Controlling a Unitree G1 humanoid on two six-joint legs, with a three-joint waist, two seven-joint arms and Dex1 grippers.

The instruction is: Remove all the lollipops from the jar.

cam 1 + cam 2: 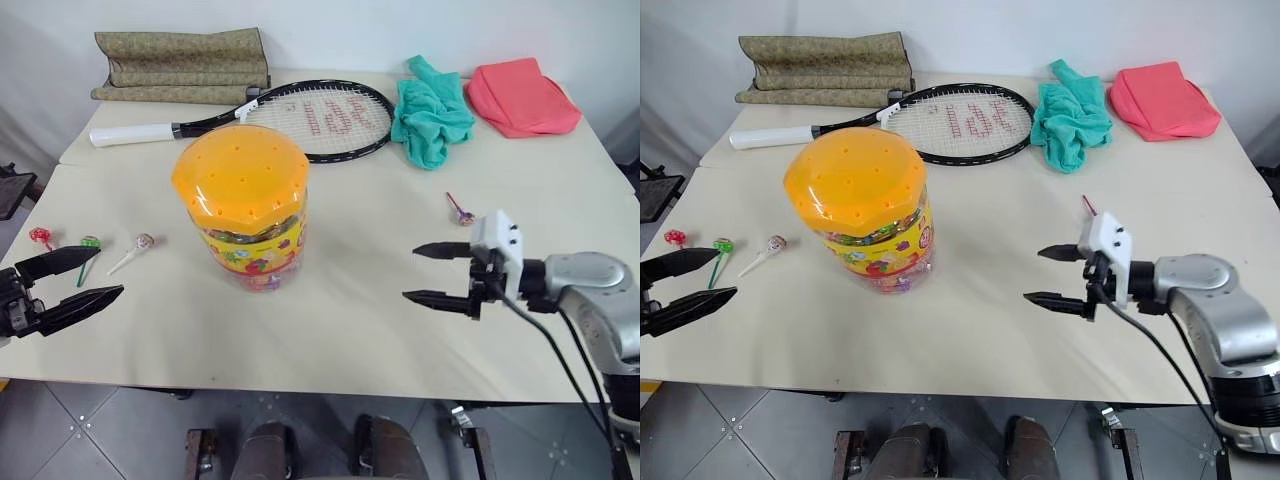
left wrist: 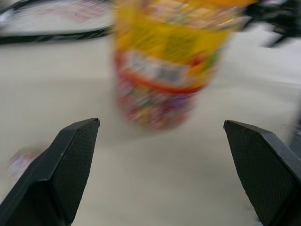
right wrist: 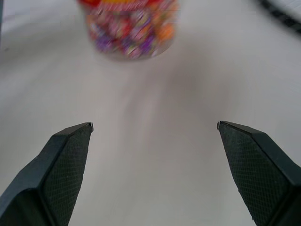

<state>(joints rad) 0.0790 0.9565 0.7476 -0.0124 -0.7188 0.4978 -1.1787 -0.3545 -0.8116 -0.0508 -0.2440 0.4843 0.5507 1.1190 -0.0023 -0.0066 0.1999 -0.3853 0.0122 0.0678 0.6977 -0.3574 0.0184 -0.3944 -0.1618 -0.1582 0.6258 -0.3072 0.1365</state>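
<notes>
Four lollipops lie on the table [image 1: 350, 330], three [image 1: 90, 242] just beyond the open, empty left gripper [image 1: 85, 276] and a purple one [image 1: 462, 213] behind the open, empty right gripper [image 1: 425, 272]; the lidded jar [image 1: 245, 205] stands between both grippers, so removal looks done.

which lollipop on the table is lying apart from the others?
The purple lollipop, alone on the robot's right, just beyond the right pincer. The red, green and pink-white ones lie together left of the jar.
</notes>
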